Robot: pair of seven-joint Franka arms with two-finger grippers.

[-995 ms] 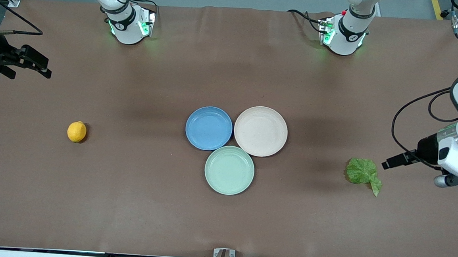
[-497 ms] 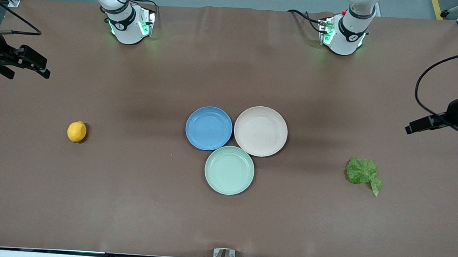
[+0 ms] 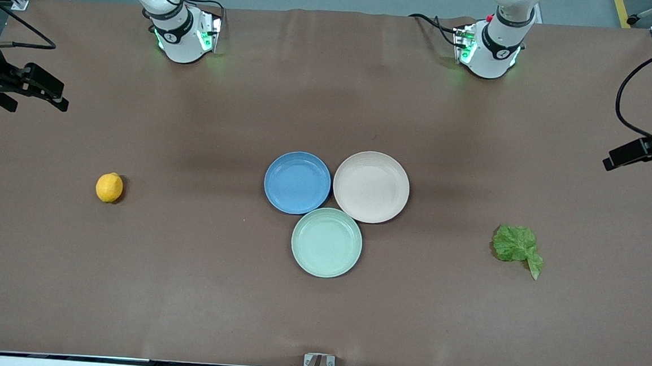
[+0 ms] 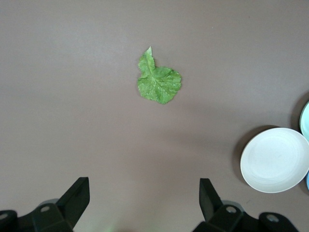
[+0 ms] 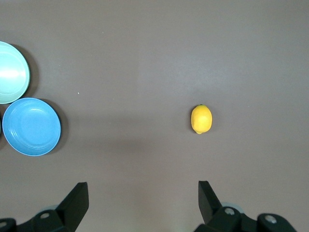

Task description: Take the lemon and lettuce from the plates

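Observation:
The lemon (image 3: 109, 187) lies on the bare table toward the right arm's end; it also shows in the right wrist view (image 5: 201, 119). The lettuce (image 3: 517, 247) lies flat on the table toward the left arm's end, and in the left wrist view (image 4: 158, 82). The blue plate (image 3: 297, 182) and the beige plate (image 3: 371, 187) sit side by side mid-table, both empty. My left gripper (image 4: 143, 182) is open and empty, high above bare table beside the lettuce. My right gripper (image 5: 141, 185) is open and empty, high above bare table beside the lemon.
A mint-green plate (image 3: 327, 242) touches both plates and lies nearer the front camera, empty. Both arm bases stand along the table's edge farthest from the front camera. The arms' wrists show only at the ends of the front view.
The left arm has risen and drawn back from beside the lettuce toward the table's end, mostly leaving the front view. The right arm has barely shifted. Lemon, lettuce and plates have not moved.

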